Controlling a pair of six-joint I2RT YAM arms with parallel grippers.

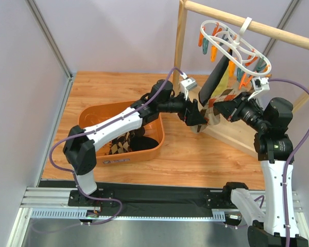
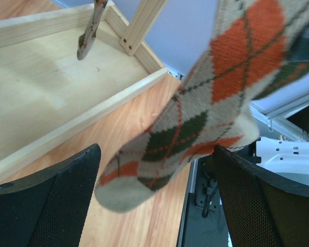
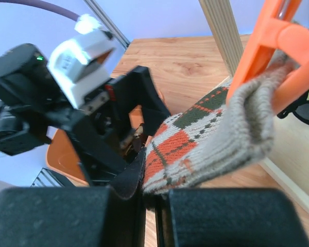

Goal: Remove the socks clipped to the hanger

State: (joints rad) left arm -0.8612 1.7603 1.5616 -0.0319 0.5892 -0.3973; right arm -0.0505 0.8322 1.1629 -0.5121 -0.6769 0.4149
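The white ring hanger (image 1: 236, 43) hangs from the wooden rail with orange and teal clips. A black-and-yellow sock (image 1: 217, 80) and a brown-and-tan argyle sock (image 1: 222, 98) hang from it. An orange clip (image 3: 268, 46) grips the argyle sock's cuff (image 3: 247, 123). My right gripper (image 1: 220, 109) is shut on the argyle sock's side edge (image 3: 167, 154); in its wrist view the jaws (image 3: 152, 206) pinch the fabric. My left gripper (image 1: 200, 117) is open, its fingers on either side of the sock's toe (image 2: 159, 154), not touching it.
An orange bin (image 1: 92, 116) at the left holds several removed socks (image 1: 126, 143). The wooden frame's post (image 1: 180, 46) and its base tray (image 2: 41, 77) stand just behind the grippers. Another sock tip (image 2: 90, 31) dangles over the tray.
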